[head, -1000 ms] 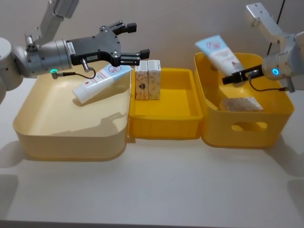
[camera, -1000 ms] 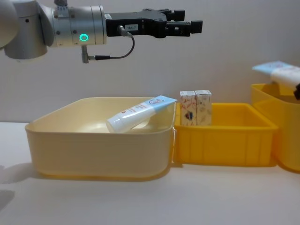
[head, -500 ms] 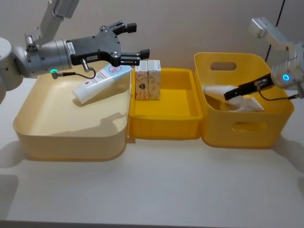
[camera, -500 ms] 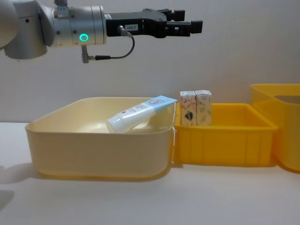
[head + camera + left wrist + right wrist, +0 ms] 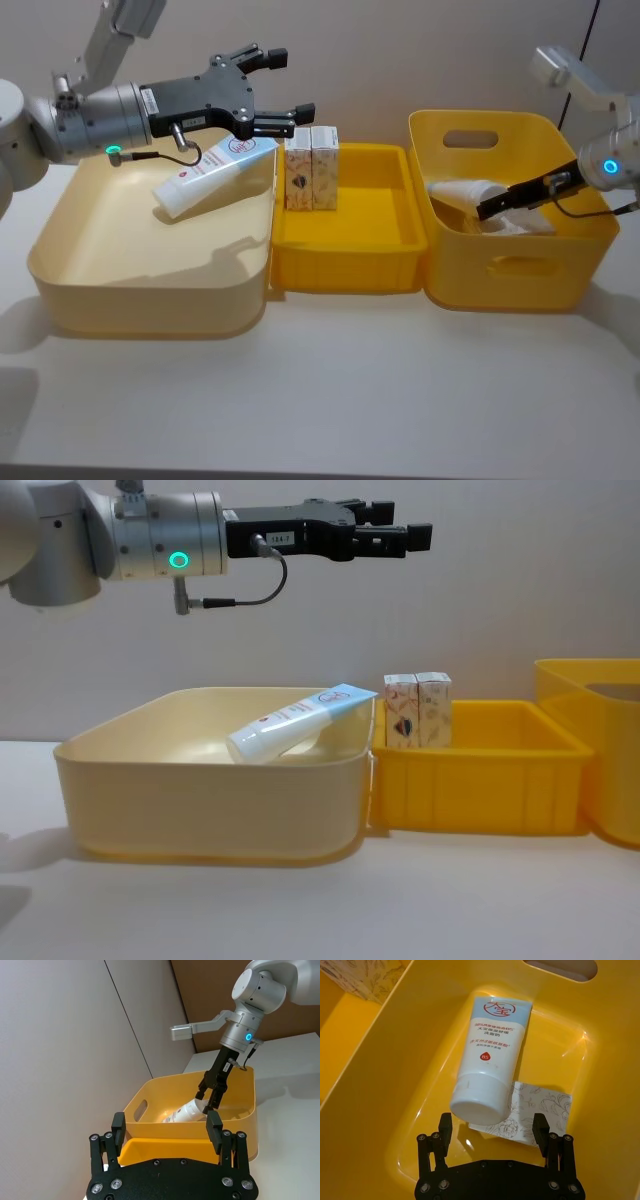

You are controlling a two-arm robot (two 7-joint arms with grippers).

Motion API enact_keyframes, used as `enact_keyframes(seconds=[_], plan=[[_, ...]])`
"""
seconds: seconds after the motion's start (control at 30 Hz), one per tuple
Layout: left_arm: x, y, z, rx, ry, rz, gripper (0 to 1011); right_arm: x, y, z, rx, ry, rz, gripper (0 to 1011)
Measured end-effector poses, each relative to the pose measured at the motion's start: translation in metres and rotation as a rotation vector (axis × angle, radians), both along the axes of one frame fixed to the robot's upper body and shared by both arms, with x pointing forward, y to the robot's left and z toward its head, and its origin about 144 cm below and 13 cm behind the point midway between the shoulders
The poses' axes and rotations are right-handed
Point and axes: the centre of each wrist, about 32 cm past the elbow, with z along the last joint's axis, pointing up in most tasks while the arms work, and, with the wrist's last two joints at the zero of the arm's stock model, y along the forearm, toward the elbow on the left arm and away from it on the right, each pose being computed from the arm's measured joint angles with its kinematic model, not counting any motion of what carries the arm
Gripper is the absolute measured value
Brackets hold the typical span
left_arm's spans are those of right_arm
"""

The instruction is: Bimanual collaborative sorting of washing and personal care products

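On the tabletop (image 5: 330, 400), the cream bin (image 5: 150, 270) sits left of the shallow yellow tray (image 5: 345, 250), holding one tube (image 5: 210, 172) propped against its tray-side wall, with the left hand (image 5: 285, 90) hanging above, fingers spread wide and empty. Right of the tray, the deep yellow bin (image 5: 520, 265) holds a second tube (image 5: 490, 1055) lying partly on a flat carton (image 5: 535, 1110), the right hand (image 5: 492, 1127) open just above them. Two upright cartons (image 5: 311, 167) stand in the tray's back left corner.
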Motion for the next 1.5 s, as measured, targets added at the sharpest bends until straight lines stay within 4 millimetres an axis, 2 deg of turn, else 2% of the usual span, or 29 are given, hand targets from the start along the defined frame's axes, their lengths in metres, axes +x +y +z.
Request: enact_keyframes(seconds=[0.2,0.53,1.5], plan=[[0.000,0.000,0.000,0.000,0.000,0.000,1003,-0.002,-0.001,0.001,0.005,-0.006,0.002,1001],[0.000,0.000,0.000,0.000,0.000,0.000,1003,-0.019,0.002,0.004,0.000,-0.084,-0.003,1001],[0.000,0.000,0.000,0.000,0.000,0.000,1004,-0.123,0.026,0.008,-0.047,-0.518,-0.087,1001]])
